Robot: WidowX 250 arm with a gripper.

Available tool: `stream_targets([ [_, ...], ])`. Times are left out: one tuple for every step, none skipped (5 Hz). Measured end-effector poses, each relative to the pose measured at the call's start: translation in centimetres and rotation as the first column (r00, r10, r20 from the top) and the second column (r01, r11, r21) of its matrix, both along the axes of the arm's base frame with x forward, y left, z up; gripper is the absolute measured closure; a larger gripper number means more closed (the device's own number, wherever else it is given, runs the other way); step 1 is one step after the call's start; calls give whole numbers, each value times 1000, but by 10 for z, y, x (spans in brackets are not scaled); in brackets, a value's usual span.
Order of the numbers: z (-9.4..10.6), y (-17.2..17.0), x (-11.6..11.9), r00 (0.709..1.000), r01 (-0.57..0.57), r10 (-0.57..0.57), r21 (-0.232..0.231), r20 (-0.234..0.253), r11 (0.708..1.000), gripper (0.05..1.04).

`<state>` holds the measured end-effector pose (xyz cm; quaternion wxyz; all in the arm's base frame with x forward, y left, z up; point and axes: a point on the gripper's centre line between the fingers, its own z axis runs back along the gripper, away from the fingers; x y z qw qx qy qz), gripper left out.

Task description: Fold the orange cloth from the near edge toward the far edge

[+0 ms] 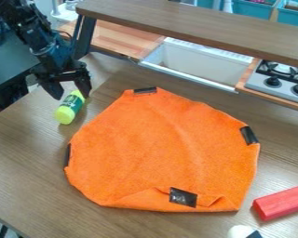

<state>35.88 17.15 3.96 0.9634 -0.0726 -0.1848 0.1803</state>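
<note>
"How does the gripper [71, 97] stand?"
"Its two fingers are spread wide, pointing down, with one yellow-green bottle [67, 114] at them, its upper end in the gap. I can't tell if they touch it."
"And the arm [44, 44]?"
"One arm, slanting down from the upper left."
"Further out?"
"One orange cloth [161, 148], spread on the table [27, 174] just beside the bottle, with four black patches around its edge and one fold near the bottom patch."
"Beyond that?"
"One red block [282, 202] at lower right, one white sink [192, 63] and two stove knobs [273, 82] at upper right."
</note>
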Motion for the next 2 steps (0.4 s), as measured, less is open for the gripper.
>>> stream_targets([
  [-13, -2, -4, 999, 3, -3, -13, -36, 1000, 83],
  [-10, -30, -7, 991, 100, -94, 65, -94, 993, 83],
])
